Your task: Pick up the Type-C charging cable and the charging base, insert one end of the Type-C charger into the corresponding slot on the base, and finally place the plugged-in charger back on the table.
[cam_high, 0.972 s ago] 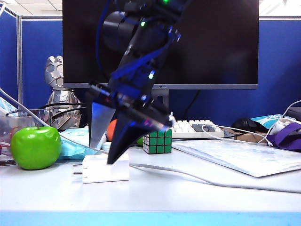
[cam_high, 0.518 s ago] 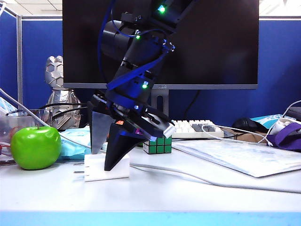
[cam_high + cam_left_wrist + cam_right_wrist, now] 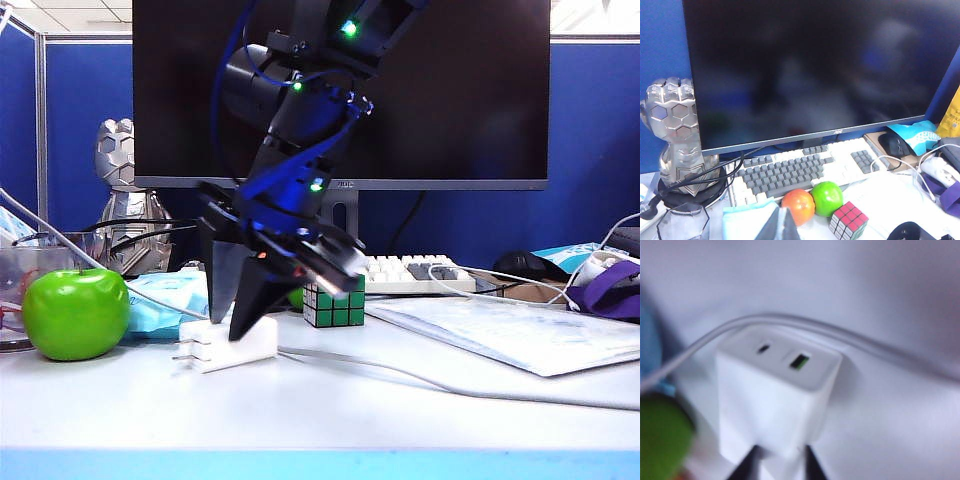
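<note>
White charging base [image 3: 230, 346] angled on the table [image 3: 400, 420], thin white cable [image 3: 420, 380] beside.

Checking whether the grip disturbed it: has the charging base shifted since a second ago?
Yes. The charging base has turned on the table, its right end swung back, in the right gripper, left of the Rubik's cube.

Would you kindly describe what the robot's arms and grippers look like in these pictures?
The right arm is black with rounded joint housings, blue cables looping along it and small green lights. Its right gripper has two long, dark, tapering fingers. Of the left gripper only grey pointed fingertips show, in the left wrist view.
</note>
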